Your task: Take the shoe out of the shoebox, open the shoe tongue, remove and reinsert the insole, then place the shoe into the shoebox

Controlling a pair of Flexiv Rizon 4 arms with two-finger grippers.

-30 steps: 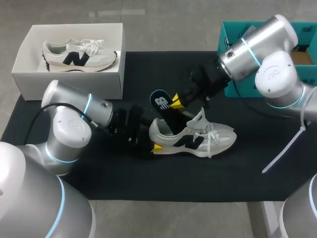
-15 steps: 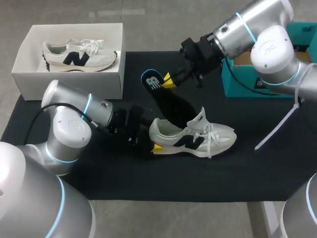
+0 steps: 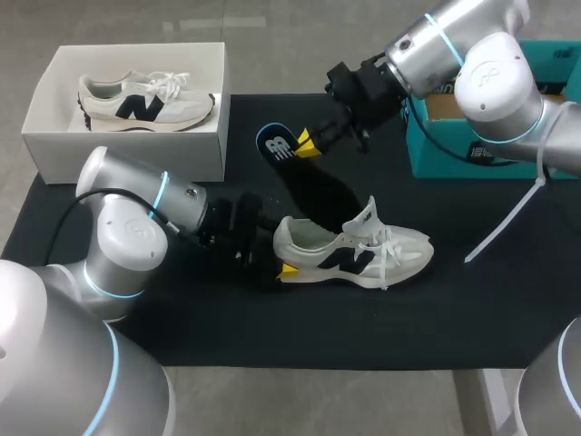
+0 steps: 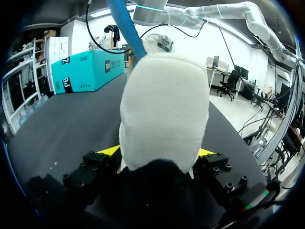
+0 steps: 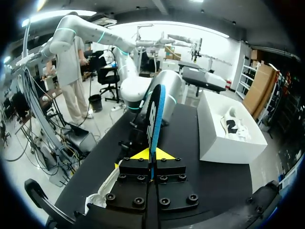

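A white sneaker [image 3: 356, 252] with a dark logo stands upright on the black mat [image 3: 272, 336], toe to the right. My left gripper [image 3: 281, 256] is at its heel. In the left wrist view the heel [image 4: 164, 109] fills the gap, and both yellow-tipped fingers [image 4: 107, 150] press on its sides. My right gripper [image 3: 307, 145] hangs above and left of the sneaker, shut on the heel end of the black, blue-edged insole [image 3: 313, 182]. The insole slants down toward the shoe's opening; its lower end is hidden behind the tongue. The insole [image 5: 155, 114] stands on edge in my right gripper [image 5: 152, 155].
A white shoebox [image 3: 127, 150] at the back left holds a second white sneaker [image 3: 145, 102]. A teal box [image 3: 454, 150] stands at the back right, beside my right arm. The mat's front strip lies bare.
My right gripper has lifted the insole up and to the left, drawing it out of the sneaker. The left gripper and the sneaker have stayed put.
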